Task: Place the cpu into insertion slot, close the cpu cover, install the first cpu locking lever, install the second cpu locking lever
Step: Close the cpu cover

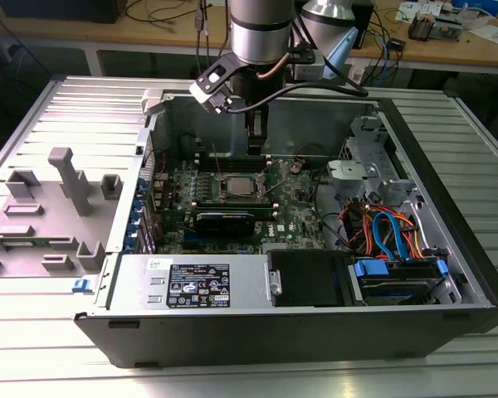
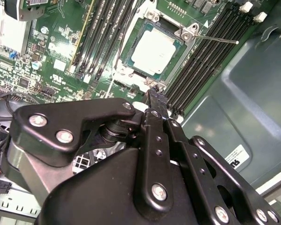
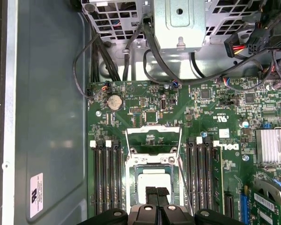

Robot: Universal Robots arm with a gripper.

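Lying in the insertion slot (image 2: 123, 69), the cpu (image 2: 157, 52) is seen close in the second wrist view, the whole case (image 1: 257, 333) in the exterior view, gripper (image 2: 157, 96) pinched together, empty, just beside the cpu.

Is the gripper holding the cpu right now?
No: in the second wrist view the cpu lies flat down on the motherboard, silver top showing, apart from the gripper.

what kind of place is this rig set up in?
Probably an electronics or robotics lab: an open computer case sits on a slatted metal table, with a wooden workbench strewn with cables behind.
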